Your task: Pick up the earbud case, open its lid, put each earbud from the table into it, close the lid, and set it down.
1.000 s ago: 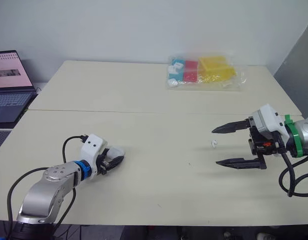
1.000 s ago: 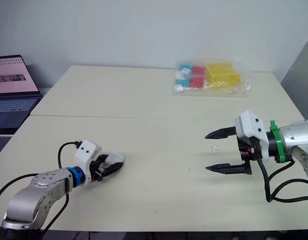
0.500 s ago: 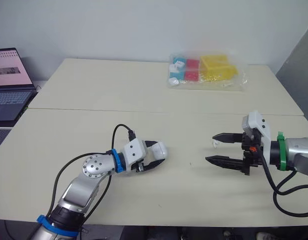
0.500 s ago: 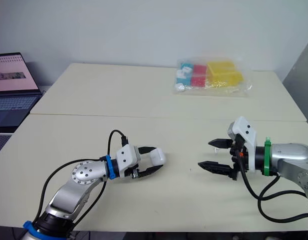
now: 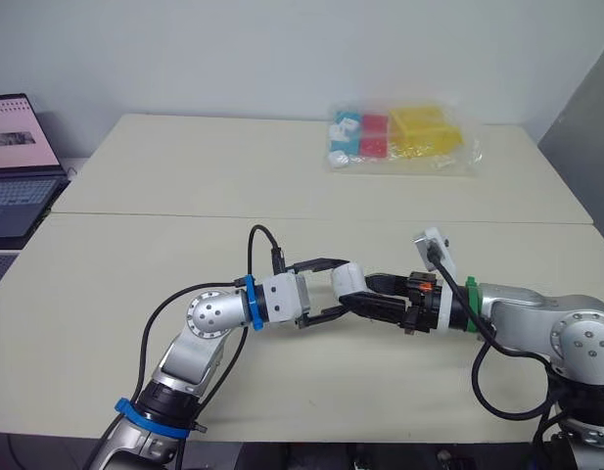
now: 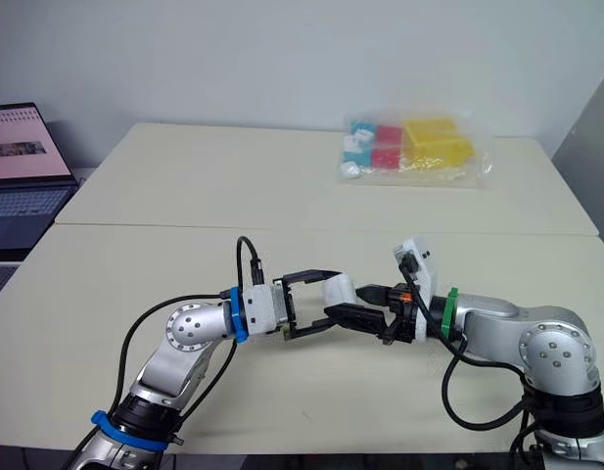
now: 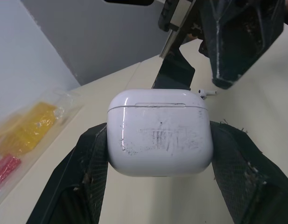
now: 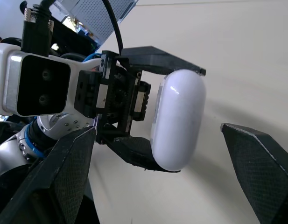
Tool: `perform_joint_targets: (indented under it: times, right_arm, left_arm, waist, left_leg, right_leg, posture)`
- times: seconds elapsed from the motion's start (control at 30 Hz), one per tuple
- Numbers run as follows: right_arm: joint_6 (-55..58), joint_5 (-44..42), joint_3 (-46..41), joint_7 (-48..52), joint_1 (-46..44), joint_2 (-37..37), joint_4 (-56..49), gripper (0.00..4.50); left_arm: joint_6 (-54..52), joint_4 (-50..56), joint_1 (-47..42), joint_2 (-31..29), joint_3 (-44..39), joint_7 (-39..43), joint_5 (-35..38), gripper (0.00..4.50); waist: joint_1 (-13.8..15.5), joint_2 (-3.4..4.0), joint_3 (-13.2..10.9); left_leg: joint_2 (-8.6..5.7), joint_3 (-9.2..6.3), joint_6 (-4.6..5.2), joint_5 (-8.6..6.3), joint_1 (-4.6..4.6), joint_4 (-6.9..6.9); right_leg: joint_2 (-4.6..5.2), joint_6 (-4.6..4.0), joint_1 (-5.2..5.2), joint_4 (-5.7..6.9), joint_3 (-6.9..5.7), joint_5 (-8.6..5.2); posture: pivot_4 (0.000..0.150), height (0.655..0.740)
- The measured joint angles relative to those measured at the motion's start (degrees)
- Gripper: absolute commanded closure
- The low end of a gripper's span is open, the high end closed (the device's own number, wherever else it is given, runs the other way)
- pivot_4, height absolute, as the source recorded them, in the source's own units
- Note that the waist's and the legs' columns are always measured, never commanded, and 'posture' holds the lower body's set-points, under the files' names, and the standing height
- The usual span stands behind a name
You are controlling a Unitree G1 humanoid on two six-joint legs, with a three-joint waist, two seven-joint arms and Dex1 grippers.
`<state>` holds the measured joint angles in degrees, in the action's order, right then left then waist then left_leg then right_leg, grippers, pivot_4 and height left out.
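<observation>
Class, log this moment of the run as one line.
left tool: shut on earbud case | lid: closed | right tool: open, facing case | earbud: on table

The case (image 7: pixel 160 132) was white, smudged with dark scuffs. The table (image 5: pixel 164 176) was pale cream. The bag (image 5: pixel 404 137) showed yellow, red and blue. The laptop (image 5: pixel 18 137) screen showed pink.

Pale wall (image 5: pixel 282 49) behind; two cream tables (image 5: pixel 184 171) butted tog.; laptop (image 5: pixel 18 166) far left; grey panel (image 5: pixel 587 127) right.

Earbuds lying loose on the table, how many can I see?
1: an earbud on the table, beyond the earbud case in the left gripper. Others may be hidden.
</observation>
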<state>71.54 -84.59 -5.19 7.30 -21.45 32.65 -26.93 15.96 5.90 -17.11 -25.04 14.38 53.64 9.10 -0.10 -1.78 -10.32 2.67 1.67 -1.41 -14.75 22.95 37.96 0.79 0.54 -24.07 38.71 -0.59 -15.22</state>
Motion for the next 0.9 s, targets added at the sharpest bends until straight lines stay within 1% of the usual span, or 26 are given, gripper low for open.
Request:
perform_joint_targets:
  times: [0.2, 0.23, 0.27, 0.3, 0.33, 0.37, 0.4, 0.43, 0.47, 0.5, 0.57, 0.9]
  right_arm:
    - [-0.25, -2.63, 1.10, 0.06, -0.06, 1.76, 2.03, 0.00]
    - [-0.33, -2.78, 1.26, 0.11, -0.07, 2.04, 2.49, 0.38]
    - [-0.35, -3.04, 1.57, 0.18, -0.07, 2.52, 2.80, 0.59]
    - [-0.35, -3.42, 1.85, 0.35, -0.09, 2.85, 3.01, 0.90]
    - [-0.35, -3.92, 1.98, 0.51, -0.09, 3.12, 3.23, 1.30]
    - [-0.37, -4.47, 1.99, 0.67, -0.10, 3.32, 3.48, 1.61]
    - [-0.39, -4.83, 2.02, 0.87, -0.14, 3.56, 3.60, 2.05]
    - [-0.39, -5.56, 2.06, 1.11, -0.23, 3.90, 3.81, 2.33]
    - [-0.39, -5.93, 2.09, 1.16, -0.32, 4.37, 4.16, 2.84]
    - [-0.39, -6.17, 2.09, 1.16, -0.35, 4.68, 4.36, 3.05]
    - [-0.54, -6.55, 2.20, 1.17, -0.38, 5.04, 4.76, 3.74]
    - [-1.17, -7.84, 3.71, 1.13, -2.17, 6.43, 5.91, 3.75]
  left_arm:
    - [1.02, 0.15, 0.59, 0.07, -0.04, 0.22, 0.00, 1.72]
    - [1.03, 0.28, 0.92, 0.12, -0.04, 0.13, 0.01, 1.72]
    - [1.08, 0.40, 1.32, 0.12, -0.04, 0.10, 0.04, 1.72]
    - [1.08, 0.53, 1.70, 0.12, -0.04, 0.06, 0.07, 1.72]
    - [1.11, 0.71, 2.06, 0.12, -0.04, 0.06, 0.15, 1.72]
    - [1.14, 0.86, 2.38, 0.12, -0.04, 0.07, 0.31, 1.72]
    - [1.14, 0.98, 2.58, 0.12, -0.04, 0.06, 0.56, 1.72]
    - [1.15, 1.04, 2.77, 0.19, -0.04, -0.03, 0.89, 1.72]
    - [1.39, 1.20, 2.82, 0.30, -0.04, -0.10, 1.11, 1.72]
    - [1.62, 1.36, 2.82, 0.35, -0.04, -0.18, 1.15, 1.72]
    - [2.16, 1.55, 2.81, 0.35, -0.09, -0.37, 1.10, 1.72]
    - [3.42, 1.38, 2.82, 0.98, -0.38, -1.06, 0.82, 1.72]
  waist:
    - [-0.03, 0.00, 0.00]
    - [-0.04, 0.00, 0.00]
    - [-0.04, 0.00, 0.00]
    - [-0.04, 0.00, 0.00]
    - [-0.04, 0.00, 0.00]
    - [-0.03, 0.00, 0.00]
    - [-0.03, 0.00, 0.00]
    - [-0.03, 0.00, 0.00]
    - [-0.04, 0.00, 0.00]
    - [-0.03, 0.00, 0.00]
    - [-0.03, 0.00, 0.00]
    - [-0.03, 0.00, 0.00]
  left_leg:
    - [0.01, 0.00, 0.00, 0.00, -0.02, 0.00]
    - [0.01, 0.00, 0.00, 0.00, -0.03, 0.00]
    - [0.02, -0.01, 0.00, 0.00, -0.03, 0.00]
    - [0.02, -0.01, 0.00, 0.00, -0.03, 0.00]
    - [0.03, -0.01, 0.00, 0.00, -0.02, 0.00]
    - [0.03, 0.00, 0.00, 0.00, -0.03, 0.00]
    - [0.03, -0.01, 0.00, 0.00, -0.02, 0.00]
    - [0.03, -0.01, 0.00, 0.00, -0.03, 0.00]
    - [0.03, -0.01, 0.00, 0.00, -0.02, 0.00]
    - [0.03, -0.01, 0.00, 0.00, -0.02, 0.00]
    - [0.03, 0.00, 0.00, 0.00, -0.03, 0.00]
    - [0.03, 0.01, 0.00, 0.00, -0.02, 0.00]
  right_leg:
    - [0.00, 0.00, 0.00, 0.00, 0.02, 0.00]
    - [0.00, 0.00, 0.00, 0.01, 0.03, 0.00]
    - [-0.01, 0.00, 0.00, 0.01, 0.02, 0.00]
    - [-0.02, 0.00, 0.00, 0.01, 0.02, 0.00]
    - [-0.03, 0.00, 0.00, 0.01, 0.01, 0.00]
    - [-0.03, 0.00, 0.00, 0.01, 0.01, 0.00]
    - [-0.03, 0.00, 0.00, 0.01, 0.01, 0.00]
    - [-0.03, 0.00, 0.00, 0.01, 0.02, 0.00]
    - [-0.03, 0.00, 0.00, 0.01, 0.02, 0.00]
    - [-0.03, 0.00, 0.00, 0.01, 0.02, 0.00]
    - [-0.03, 0.01, 0.00, 0.01, 0.03, 0.00]
    - [-0.05, 0.01, 0.00, 0.00, 0.03, 0.00]
  posture:
    - [0.150, 0.7378]
    - [0.150, 0.7378]
    - [0.150, 0.7378]
    - [0.150, 0.7378]
    - [0.150, 0.7378]
    - [0.150, 0.7378]
    - [0.150, 0.7378]
    - [0.150, 0.7378]
    - [0.150, 0.7378]
    - [0.150, 0.7378]
    - [0.150, 0.7378]
    - [0.150, 0.7378]
